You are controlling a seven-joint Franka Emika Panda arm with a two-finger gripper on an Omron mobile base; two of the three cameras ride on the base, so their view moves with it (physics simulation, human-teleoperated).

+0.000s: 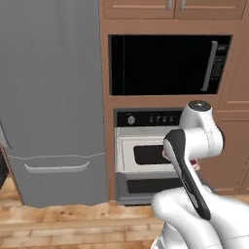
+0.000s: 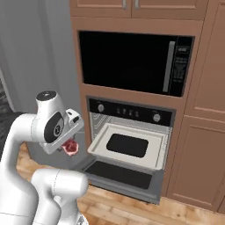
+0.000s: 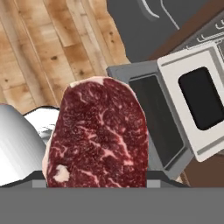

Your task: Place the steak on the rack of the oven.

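Observation:
The steak (image 3: 96, 135), red-brown with a pale fat edge, hangs close before the hand camera and hides the finger tips. My gripper (image 2: 70, 142) is shut on the steak (image 2: 69, 149), in the air left of the oven (image 2: 127, 112) and level with the rack. The cream rack (image 2: 99, 146) with its black centre panel is pulled out over the open, folded-down oven door (image 2: 118, 173). From the left base, my arm covers the right part of the rack (image 1: 125, 153), and a red sliver of steak (image 1: 195, 165) shows behind the wrist.
A black-glass microwave (image 2: 132, 61) sits above the oven. The grey fridge (image 1: 48, 97) stands to the left. Brown cabinet doors (image 2: 197, 158) are on the right, and the wooden floor (image 3: 39, 52) lies below.

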